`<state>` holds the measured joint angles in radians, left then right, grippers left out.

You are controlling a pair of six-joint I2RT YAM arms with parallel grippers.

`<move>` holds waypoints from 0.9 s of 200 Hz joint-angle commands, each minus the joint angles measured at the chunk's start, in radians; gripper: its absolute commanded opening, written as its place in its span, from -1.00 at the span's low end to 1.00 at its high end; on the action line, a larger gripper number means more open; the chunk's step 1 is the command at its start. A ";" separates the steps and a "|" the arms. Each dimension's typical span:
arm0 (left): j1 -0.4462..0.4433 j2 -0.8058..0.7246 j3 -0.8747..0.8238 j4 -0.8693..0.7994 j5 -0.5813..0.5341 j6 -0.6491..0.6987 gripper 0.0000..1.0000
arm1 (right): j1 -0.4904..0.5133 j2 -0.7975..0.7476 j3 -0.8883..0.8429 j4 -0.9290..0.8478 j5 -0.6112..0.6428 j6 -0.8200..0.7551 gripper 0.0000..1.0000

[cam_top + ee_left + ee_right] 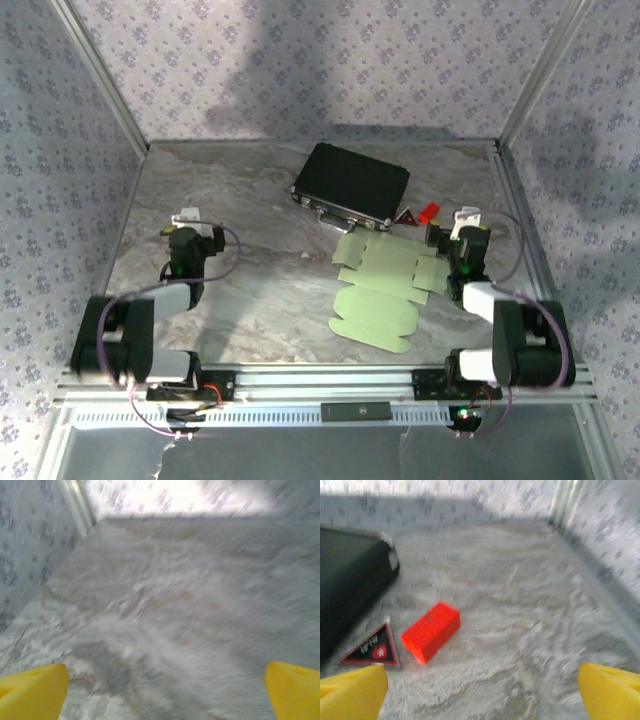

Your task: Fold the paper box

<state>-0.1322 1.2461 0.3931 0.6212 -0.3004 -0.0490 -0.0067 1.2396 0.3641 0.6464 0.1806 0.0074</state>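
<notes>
The paper box (382, 288) is a pale green flat die-cut sheet with flaps and rounded tabs, lying on the marble table right of centre. My right gripper (462, 232) sits just right of the sheet's upper edge; its yellow fingertips (355, 692) stand wide apart with bare table between them, so it is open. At the table's left side my left gripper (190, 225) hovers far from the sheet. Its yellow fingertips (32, 692) are spread to the frame's corners over bare marble, open and holding nothing.
A black hard case (350, 185) with metal latches lies behind the sheet. A small red block (430, 631) and a black-and-red triangular tag (372, 650) sit between the case and my right gripper. Patterned walls (300, 60) and metal rails enclose the table.
</notes>
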 commanded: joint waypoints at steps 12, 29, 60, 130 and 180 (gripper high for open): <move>-0.036 -0.264 0.363 -0.781 -0.069 -0.679 1.00 | 0.063 -0.354 0.228 -0.558 0.141 0.186 0.98; 0.019 -0.248 0.335 -0.729 0.290 -0.912 0.67 | 0.040 -0.432 0.384 -1.010 0.188 0.641 0.98; -0.286 -0.056 0.356 -0.675 0.435 -1.161 0.01 | 0.017 -0.457 0.509 -1.256 -0.130 0.736 0.49; -0.759 0.451 0.431 -0.174 0.362 -1.567 -0.41 | 0.138 -0.514 0.349 -1.189 -0.445 0.942 0.35; -0.795 0.501 0.384 -0.047 0.228 -1.595 -0.39 | 0.181 -0.578 0.339 -1.200 -0.438 0.968 0.35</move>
<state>-0.9260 1.7668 0.7788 0.4759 0.0288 -1.5929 0.1631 0.6949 0.6861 -0.5457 -0.2287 0.9447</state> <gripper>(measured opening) 0.302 0.676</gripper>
